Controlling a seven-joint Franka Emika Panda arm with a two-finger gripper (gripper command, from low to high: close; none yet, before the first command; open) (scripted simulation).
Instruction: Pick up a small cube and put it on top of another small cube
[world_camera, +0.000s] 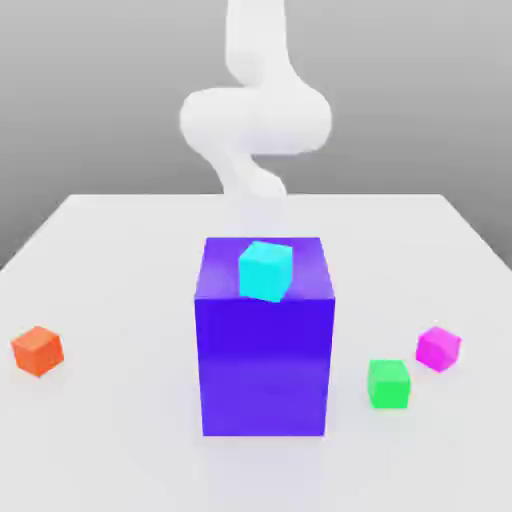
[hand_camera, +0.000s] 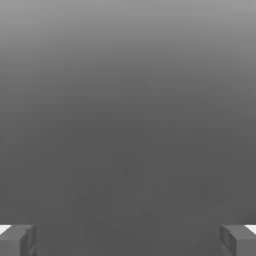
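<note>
A small cyan cube rests on top of a large blue block in the middle of the white table. An orange cube lies on the table at the exterior view's left. A green cube and a magenta cube lie close together at the exterior view's right. The white arm rises behind the blue block. In the hand view my gripper is open, its two grey fingertips far apart with nothing between them and plain grey background ahead.
The white table stretches around the blue block, which stands much taller than the small cubes. The green and magenta cubes sit a little apart from each other and from the block.
</note>
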